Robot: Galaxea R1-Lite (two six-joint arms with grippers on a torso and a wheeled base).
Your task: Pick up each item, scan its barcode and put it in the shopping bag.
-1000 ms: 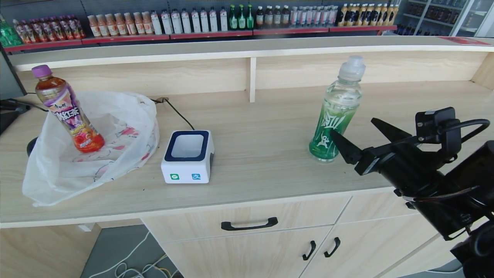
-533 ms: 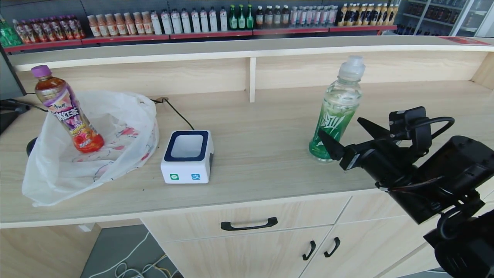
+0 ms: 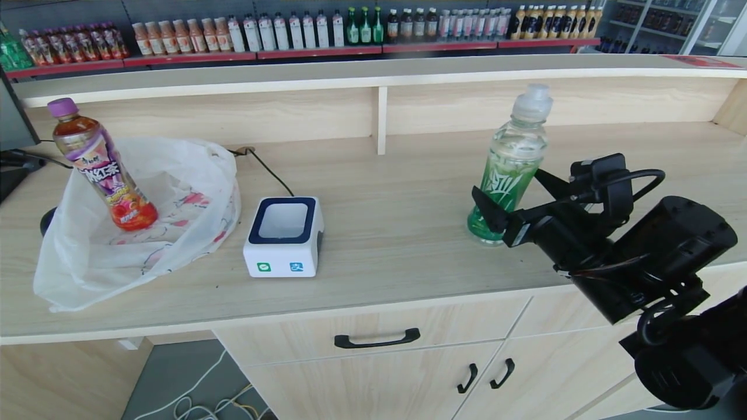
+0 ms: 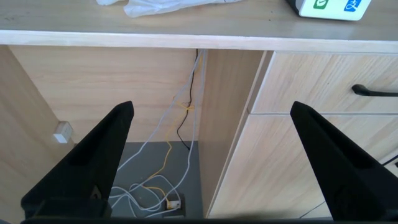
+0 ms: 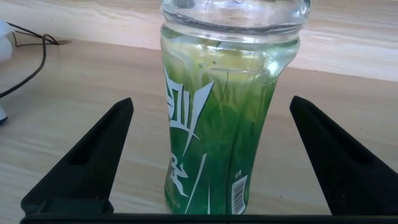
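the green bottle stands upright on the desk, straight ahead of my right fingers, which are spread wide to either side of its lower half and clear of it; my left fingers, also open, hang below the desk edge, well apart.

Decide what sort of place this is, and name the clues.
Probably a shop checkout: shelves of bottled drinks behind, a barcode scanner on the wooden counter, a shopping bag beside it.

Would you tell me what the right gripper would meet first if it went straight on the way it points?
Most likely the green bottle, standing upright just ahead of the open right gripper.
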